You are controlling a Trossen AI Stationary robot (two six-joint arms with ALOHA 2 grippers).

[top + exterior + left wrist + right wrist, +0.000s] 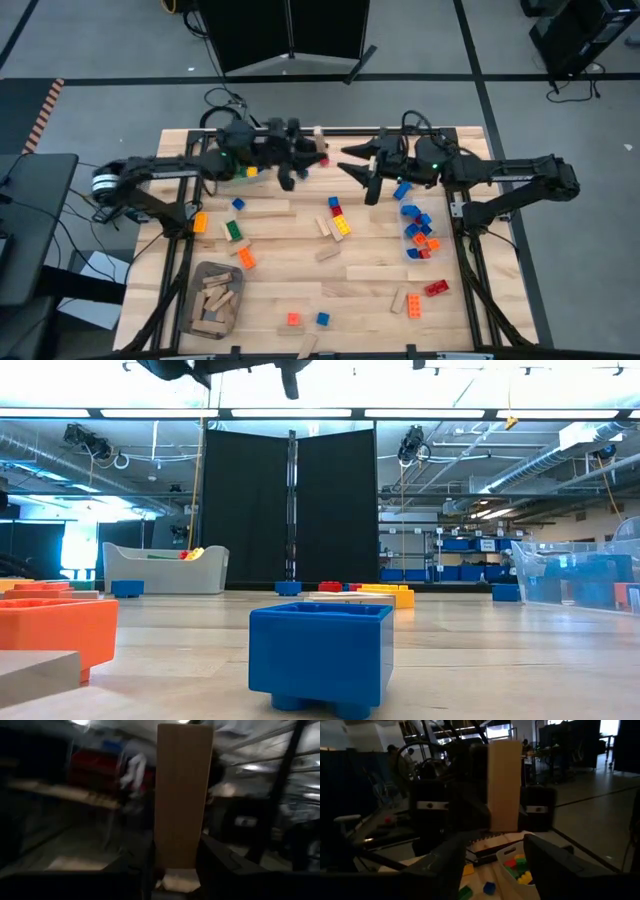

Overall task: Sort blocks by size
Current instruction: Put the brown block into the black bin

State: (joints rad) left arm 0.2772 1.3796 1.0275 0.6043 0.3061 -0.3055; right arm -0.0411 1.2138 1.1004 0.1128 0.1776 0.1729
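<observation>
Left hand (175, 870) clamping plain tan wooden rectangular piece (182, 795) at its end | rigid, light, smooth | right hand (355, 160) spread wide, waiting opposite.

Left claw (305, 155) clamped; right claw (352, 160) spread.
</observation>
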